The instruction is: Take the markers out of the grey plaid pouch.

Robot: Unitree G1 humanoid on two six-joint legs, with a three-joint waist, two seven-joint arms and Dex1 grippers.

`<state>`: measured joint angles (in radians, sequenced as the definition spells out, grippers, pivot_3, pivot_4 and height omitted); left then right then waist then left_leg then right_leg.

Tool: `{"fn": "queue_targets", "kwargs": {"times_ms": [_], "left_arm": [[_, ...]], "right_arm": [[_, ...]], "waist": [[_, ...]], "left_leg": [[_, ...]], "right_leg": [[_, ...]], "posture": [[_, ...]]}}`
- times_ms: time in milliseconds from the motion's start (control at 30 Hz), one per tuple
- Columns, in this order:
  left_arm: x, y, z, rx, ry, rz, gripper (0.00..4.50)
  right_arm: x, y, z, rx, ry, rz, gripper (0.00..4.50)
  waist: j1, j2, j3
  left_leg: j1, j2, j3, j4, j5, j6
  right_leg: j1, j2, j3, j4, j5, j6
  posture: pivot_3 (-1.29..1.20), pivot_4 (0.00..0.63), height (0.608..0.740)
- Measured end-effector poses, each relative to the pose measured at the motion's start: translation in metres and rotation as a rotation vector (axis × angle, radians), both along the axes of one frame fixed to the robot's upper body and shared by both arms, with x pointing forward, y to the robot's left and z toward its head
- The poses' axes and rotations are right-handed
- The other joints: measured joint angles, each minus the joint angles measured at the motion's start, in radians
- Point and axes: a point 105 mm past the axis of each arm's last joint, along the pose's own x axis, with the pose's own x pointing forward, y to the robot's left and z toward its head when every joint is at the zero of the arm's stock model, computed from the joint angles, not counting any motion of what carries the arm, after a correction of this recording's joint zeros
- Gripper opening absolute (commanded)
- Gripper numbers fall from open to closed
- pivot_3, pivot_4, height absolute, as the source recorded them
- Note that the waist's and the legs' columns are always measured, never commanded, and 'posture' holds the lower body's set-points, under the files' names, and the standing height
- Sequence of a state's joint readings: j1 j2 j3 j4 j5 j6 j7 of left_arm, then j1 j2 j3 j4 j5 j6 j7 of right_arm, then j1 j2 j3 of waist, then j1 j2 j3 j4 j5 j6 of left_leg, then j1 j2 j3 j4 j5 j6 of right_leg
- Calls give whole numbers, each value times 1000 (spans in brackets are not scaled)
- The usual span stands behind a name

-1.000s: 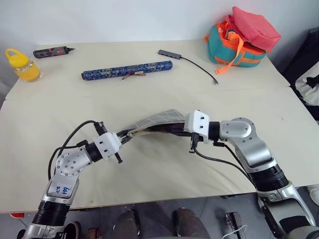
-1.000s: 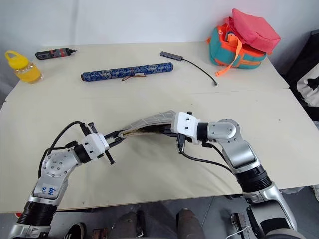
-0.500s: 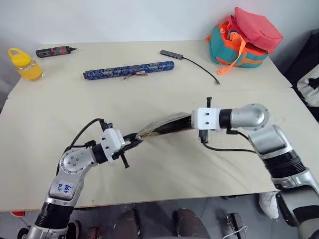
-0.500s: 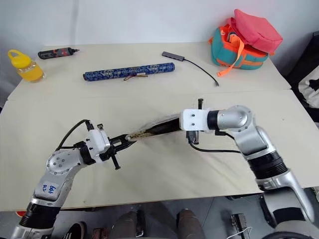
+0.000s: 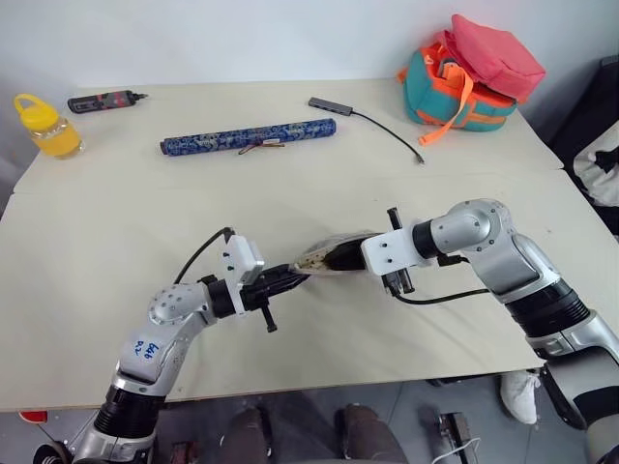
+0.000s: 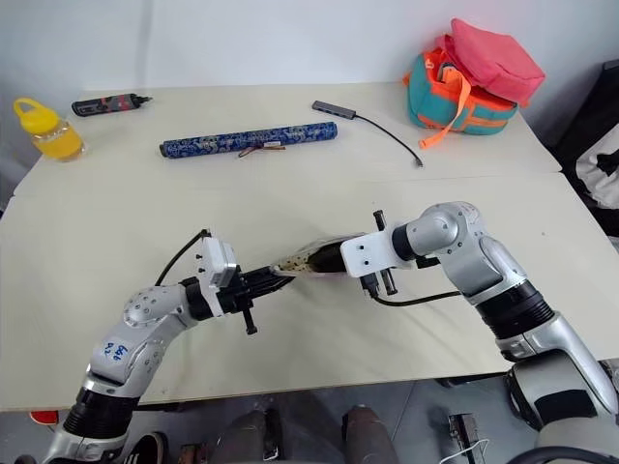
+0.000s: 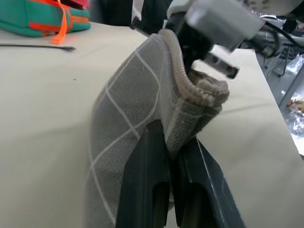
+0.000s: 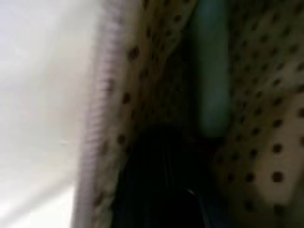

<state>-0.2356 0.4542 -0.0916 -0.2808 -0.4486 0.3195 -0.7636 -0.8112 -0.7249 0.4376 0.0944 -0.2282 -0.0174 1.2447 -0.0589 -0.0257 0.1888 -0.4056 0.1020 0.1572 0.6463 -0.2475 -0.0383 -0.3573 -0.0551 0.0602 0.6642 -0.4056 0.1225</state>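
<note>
The grey plaid pouch (image 5: 325, 255) hangs bunched above the table's middle, held by my left gripper alone. My left gripper (image 5: 294, 279) is shut on one end, its black fingers (image 7: 147, 161) pinching the folded fabric beside the zip edge (image 7: 176, 76). At the other end, my right gripper (image 5: 344, 259) is shut and empty, reaching in through the pouch's open mouth. The right wrist view looks into the dotted tan lining (image 8: 266, 142), where a light green marker (image 8: 211, 90) lies inside the pouch. A dark finger (image 8: 156, 185) stands in front of it.
At the back of the table lie a long blue patterned roll (image 5: 248, 136), a black-and-red tool (image 5: 102, 99), a yellow bottle (image 5: 41, 126) and a cable with a grey hub (image 5: 366, 118). A teal, orange and red bag (image 5: 471, 72) sits back right.
Both grippers have come closer together and rolled. The pouch, stretched long between them before, is now bunched short and turned on edge. The left gripper moved right.
</note>
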Motion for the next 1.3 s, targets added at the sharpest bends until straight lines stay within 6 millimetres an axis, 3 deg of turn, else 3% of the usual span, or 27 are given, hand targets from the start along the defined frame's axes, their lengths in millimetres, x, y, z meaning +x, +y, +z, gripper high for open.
{"fn": "queue_targets", "kwargs": {"times_ms": [433, 533, 767, 1033, 1233, 1300], "left_arm": [[1, -1, -1, 9, -4, 11, 0], [1, -1, -1, 8, -4, 12, 0], [3, 3, 2, 2, -17, 29, 0], [6, 4, 6, -71, 18, 54, 0], [10, 13, 8, -223, 161, 61, 0], [14, 17, 2, -235, 192, 78, 0]], "right_arm": [[3, 11, 9, 59, -40, 11, 4476], [3, 12, 10, 64, -44, 15, 4346], [3, 12, 11, 78, -39, 10, 2091], [-1, 16, 12, 69, -47, 46, 2091], [5, 36, 31, 77, -80, 80, 2091], [9, 44, 25, 66, -59, 74, 2091]], "waist": [[0, 0, 0], [0, 0, 0], [1, 0, 0], [1, 0, 0], [-4, 0, 0], [-3, 0, 0]], "left_leg": [[0, 0, -5, 0, 0, 0], [0, 0, -5, 0, 0, 0], [0, 0, -5, 0, 0, 0], [0, 0, -5, 0, 0, 0], [0, 0, -6, 1, 0, 0], [0, 0, -7, 1, 0, 0]], "right_leg": [[0, 0, 0, 0, 0, 0], [0, 0, 0, 0, 0, 0], [0, 0, 0, 0, 0, 0], [0, 0, 0, 0, 0, 0], [0, 0, -1, 3, 0, 0], [0, 0, -1, 3, 0, 0]], "posture": [[0, 150, 740], [0, 150, 740], [0, 150, 740], [0, 150, 740], [0, 150, 740], [0, 150, 740]]}}
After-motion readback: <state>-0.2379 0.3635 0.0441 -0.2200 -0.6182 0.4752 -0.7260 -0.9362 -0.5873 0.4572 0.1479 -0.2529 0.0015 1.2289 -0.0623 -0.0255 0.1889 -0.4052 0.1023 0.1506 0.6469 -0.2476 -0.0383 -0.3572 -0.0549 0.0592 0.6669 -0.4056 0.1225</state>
